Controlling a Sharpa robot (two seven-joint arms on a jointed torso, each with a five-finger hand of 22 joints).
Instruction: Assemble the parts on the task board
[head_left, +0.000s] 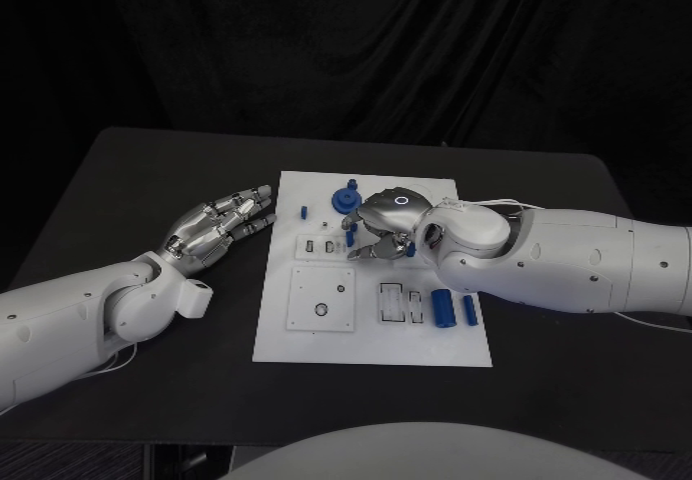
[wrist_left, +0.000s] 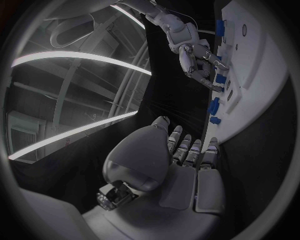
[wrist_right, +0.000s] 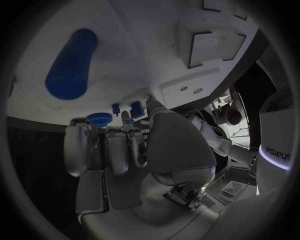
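We saw the task board (head_left: 310, 345) in the middle of the surface (head_left: 144, 170), with small blue parts (head_left: 456, 311) on it. Our left hand (head_left: 216, 228) lay open beside it. Our right hand (head_left: 387, 232) hovered over the board; we could not tell its grip. The parts seemed light, stiff and slippery, best pinched at their sides.

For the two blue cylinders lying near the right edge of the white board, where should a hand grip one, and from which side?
Probably from above, around the middle of the cylinder. It lies flat on the task board, its long curved sides exposed, so fingers can close across its width. The neighbouring cylinder lies close alongside, so the outer one seems easier.
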